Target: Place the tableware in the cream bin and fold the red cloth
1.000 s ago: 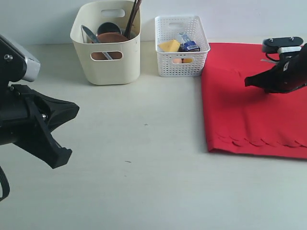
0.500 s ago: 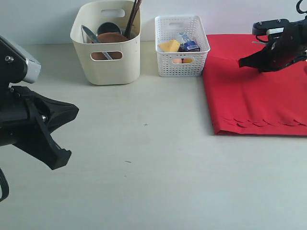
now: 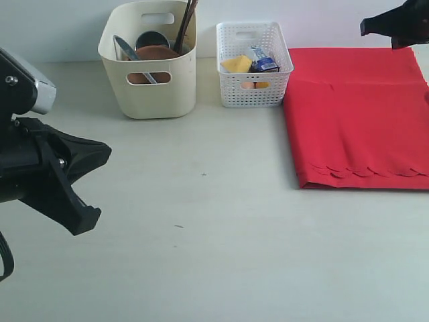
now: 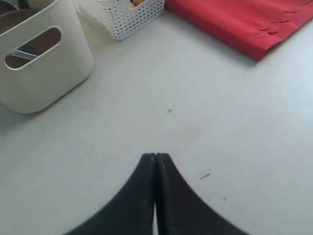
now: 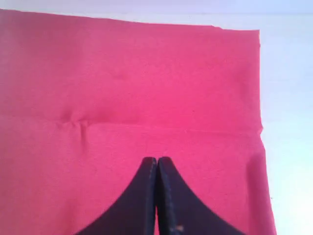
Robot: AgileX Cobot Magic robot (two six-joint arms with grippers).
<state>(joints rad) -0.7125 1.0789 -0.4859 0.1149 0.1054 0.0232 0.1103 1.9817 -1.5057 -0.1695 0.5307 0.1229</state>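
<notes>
The cream bin (image 3: pixel 147 87) stands at the back left and holds the tableware: a brown plate (image 3: pixel 155 52), a silver knife (image 3: pixel 126 49), a steel cup (image 3: pixel 153 38) and dark chopsticks (image 3: pixel 186 23). The red cloth (image 3: pixel 355 114) lies folded flat on the right, its scalloped edge (image 3: pixel 362 172) toward the front. My right gripper (image 3: pixel 365 27) hangs shut above the cloth's far edge, holding nothing; its wrist view shows the gripper (image 5: pixel 157 159) over red cloth (image 5: pixel 146 73). My left gripper (image 3: pixel 106 152) is shut and empty over bare table (image 4: pixel 195 122), as the gripper (image 4: pixel 156 155) shows.
A white lattice basket (image 3: pixel 253 64) with food stands between the bin and the cloth. The left wrist view shows the cream bin (image 4: pixel 44 73), the basket (image 4: pixel 127 19) and a corner of the cloth (image 4: pixel 244 24). A wall runs behind the table.
The right gripper has risen off the cloth and drawn back toward the far right. The cloth's scalloped edge lies farther back than a second ago. The left arm has not moved.
</notes>
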